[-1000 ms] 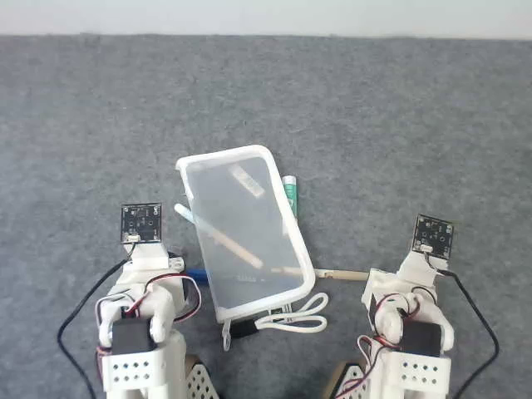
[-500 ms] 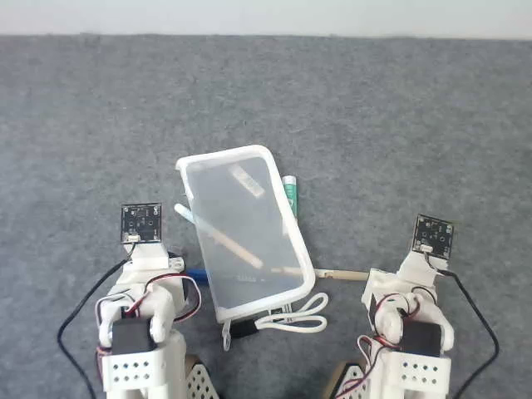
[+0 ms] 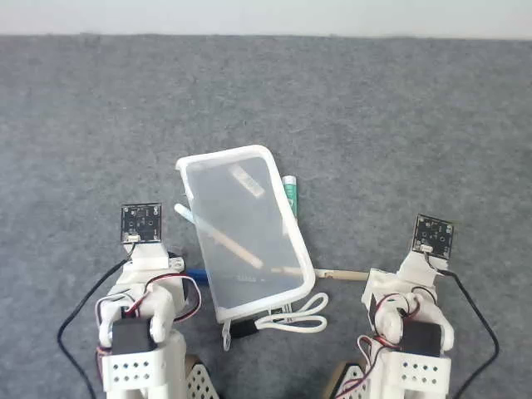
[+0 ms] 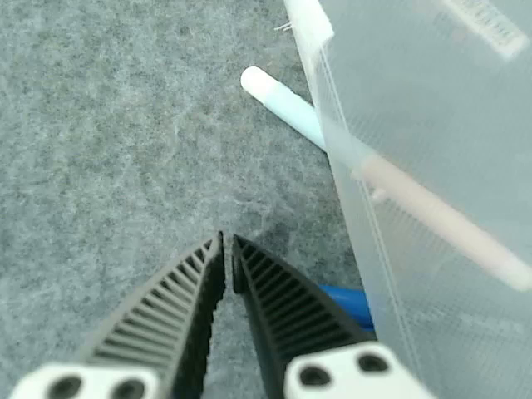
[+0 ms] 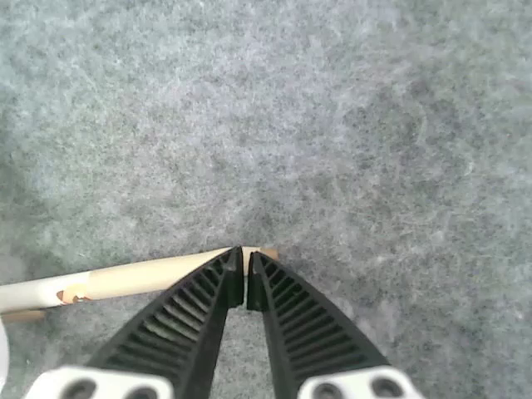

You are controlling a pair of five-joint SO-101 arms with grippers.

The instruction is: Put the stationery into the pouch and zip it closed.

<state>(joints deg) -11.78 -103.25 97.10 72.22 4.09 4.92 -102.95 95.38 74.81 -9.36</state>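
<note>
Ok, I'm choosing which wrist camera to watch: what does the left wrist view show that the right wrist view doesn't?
Left wrist view: the translucent pouch, a pale blue pen poking out at its edge, and a blue item by the left gripper. Right wrist view: a beige pencil on the carpet beside the right gripper. Both: grey carpet and a shut gripper.

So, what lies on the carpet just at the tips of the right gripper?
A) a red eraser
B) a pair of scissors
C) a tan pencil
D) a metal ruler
C: the right wrist view shows a tan pencil on the carpet, its end at the shut right gripper, and the high view shows it running out from the pouch.
</note>
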